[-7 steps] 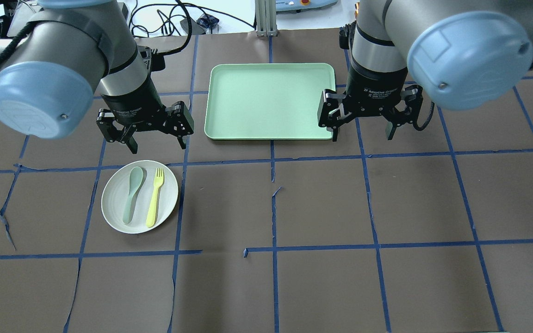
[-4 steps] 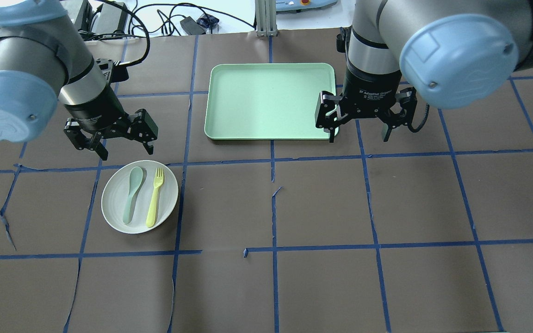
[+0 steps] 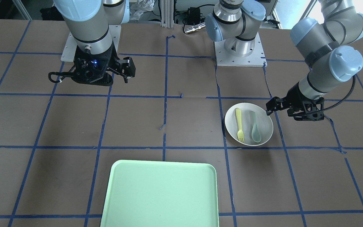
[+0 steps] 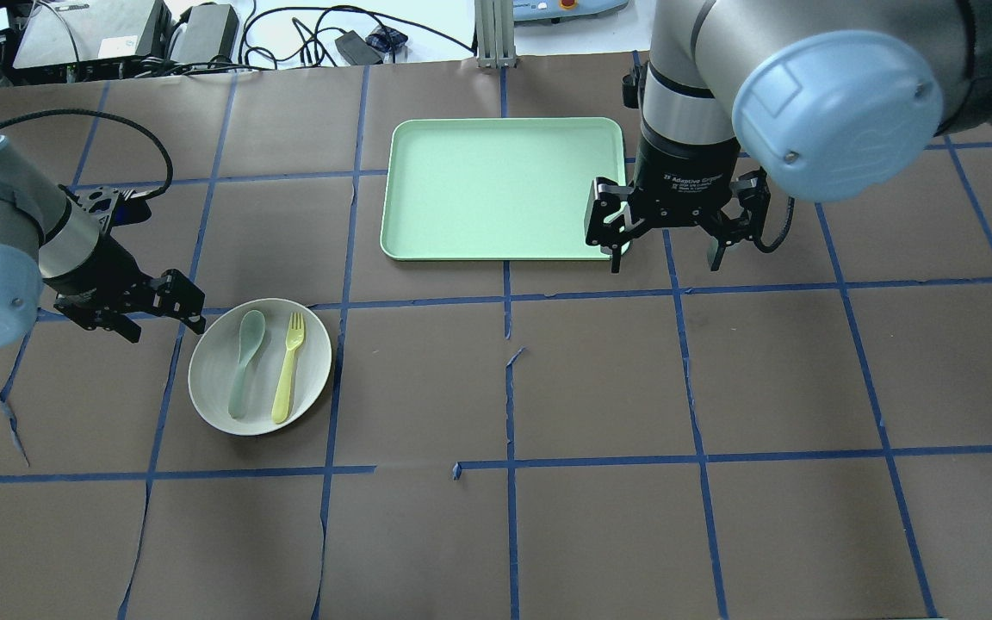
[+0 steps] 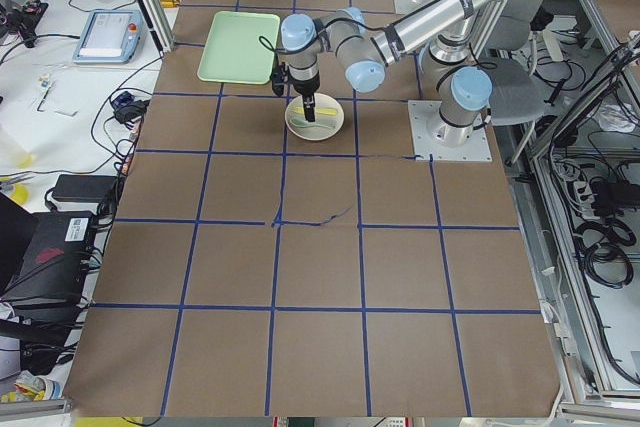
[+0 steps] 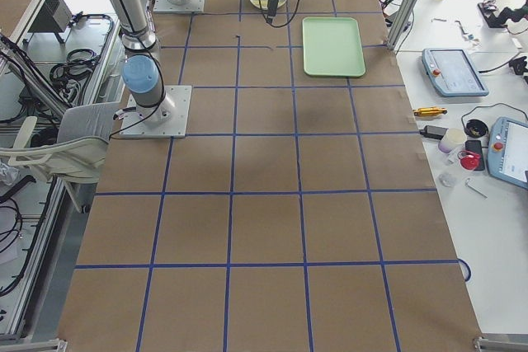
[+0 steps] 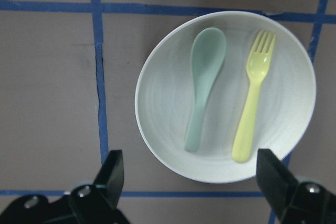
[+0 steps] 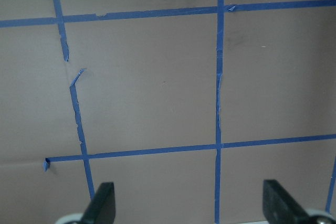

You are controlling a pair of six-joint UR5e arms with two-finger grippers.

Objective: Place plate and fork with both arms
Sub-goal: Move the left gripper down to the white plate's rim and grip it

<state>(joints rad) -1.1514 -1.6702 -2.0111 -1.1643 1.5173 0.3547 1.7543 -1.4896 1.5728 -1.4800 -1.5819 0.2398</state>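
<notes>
The off-white plate [image 4: 313,370] sits on the table's left half, also in the front view [image 3: 247,138] and the left wrist view [image 7: 163,103]. The pale-yellow fork [image 4: 288,368] [image 7: 251,106] lies on it, right of a teal spoon [image 4: 246,362] [image 7: 203,85]. My left gripper [image 4: 162,329] is open and empty, just off the plate's left rim; in its wrist view its fingers [image 7: 113,174] frame the plate. My right gripper [image 4: 665,265] is open and empty, high up, well on the near side of the tray, with only table below it [image 8: 190,200].
The mint-green tray [image 4: 496,185] lies at the table's far middle, also in the front view [image 3: 159,192]. Brown paper with blue tape lines covers the table. Cables and equipment lie beyond the far edge.
My left arm has swung left and down, from behind the plate to its left rim. My right gripper has hardly moved. Plate, fork and spoon have not moved.
</notes>
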